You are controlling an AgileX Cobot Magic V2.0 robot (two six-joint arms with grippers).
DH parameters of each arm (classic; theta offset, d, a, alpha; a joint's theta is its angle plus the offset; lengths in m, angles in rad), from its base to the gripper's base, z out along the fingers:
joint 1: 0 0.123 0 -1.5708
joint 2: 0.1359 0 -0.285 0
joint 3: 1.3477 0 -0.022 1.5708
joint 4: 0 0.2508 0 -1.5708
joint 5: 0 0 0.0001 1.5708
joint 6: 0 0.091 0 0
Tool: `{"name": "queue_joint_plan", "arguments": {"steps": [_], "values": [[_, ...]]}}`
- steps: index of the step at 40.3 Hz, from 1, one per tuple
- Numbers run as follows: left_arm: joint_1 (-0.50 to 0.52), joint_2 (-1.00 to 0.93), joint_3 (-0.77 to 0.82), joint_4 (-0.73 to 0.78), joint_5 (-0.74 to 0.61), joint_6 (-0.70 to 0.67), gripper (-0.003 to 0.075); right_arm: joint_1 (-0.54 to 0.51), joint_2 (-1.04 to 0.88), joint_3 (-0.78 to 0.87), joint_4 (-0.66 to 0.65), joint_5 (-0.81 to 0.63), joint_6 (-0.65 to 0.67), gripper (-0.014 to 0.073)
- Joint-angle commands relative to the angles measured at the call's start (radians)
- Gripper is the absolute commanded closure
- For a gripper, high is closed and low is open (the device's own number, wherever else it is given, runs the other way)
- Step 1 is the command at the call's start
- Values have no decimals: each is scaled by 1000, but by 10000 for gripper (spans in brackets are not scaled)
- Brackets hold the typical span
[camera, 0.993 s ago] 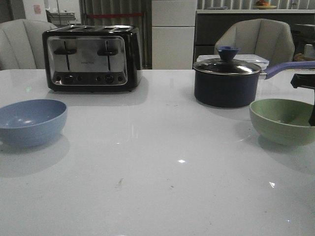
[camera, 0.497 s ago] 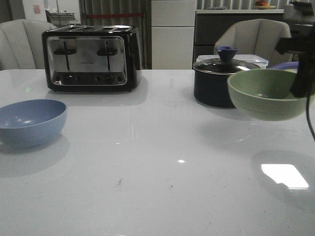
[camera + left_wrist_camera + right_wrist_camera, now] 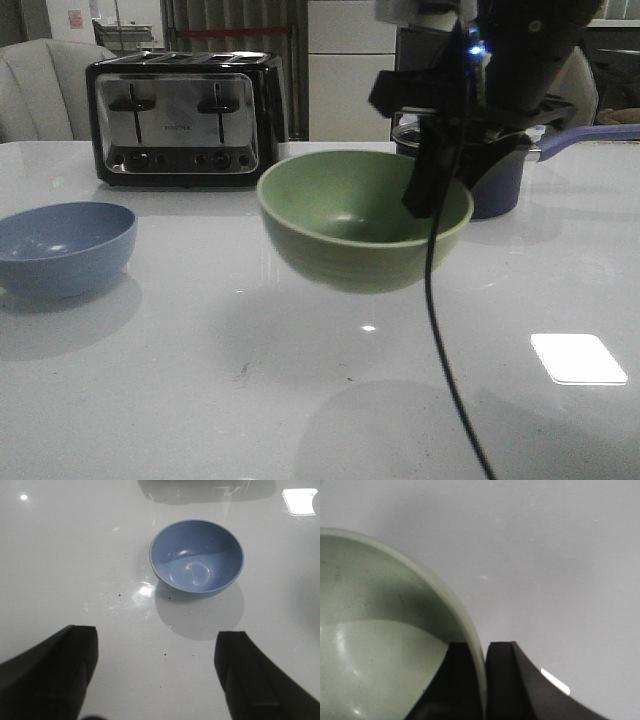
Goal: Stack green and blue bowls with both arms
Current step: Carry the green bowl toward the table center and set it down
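While the right end effector [image 3: 432, 190] pinches the green bowl's [image 3: 362, 222] rim, holding it above the table [image 3: 300, 400] centre, the blue bowl [image 3: 62, 247] sits far left beneath the spread left end effector [image 3: 156, 672]; stacking remains undone.

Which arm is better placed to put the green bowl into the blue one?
The right arm, probably. Its tool already pinches the rim of the green bowl, held above the table. The left tool is open and empty above the blue bowl.
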Motion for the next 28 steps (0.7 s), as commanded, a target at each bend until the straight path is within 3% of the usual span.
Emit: {"name": "queue_joint_plan", "arguments": {"steps": [1,17,20,28], "values": [[-7,3,-35,-7,-73,-1,172,37,-11,-18,20,-67,-12,537],[-7,3,-35,-7,-73,-1,172,46,118,-19,-6,-101,-12,522],[-7,3,-35,-7,-73,-1,172,46,118,-19,-7,-102,-12,447],[-7,3,-35,-7,-73,-1,172,46,118,-24,-16,-103,-12,96]]}}
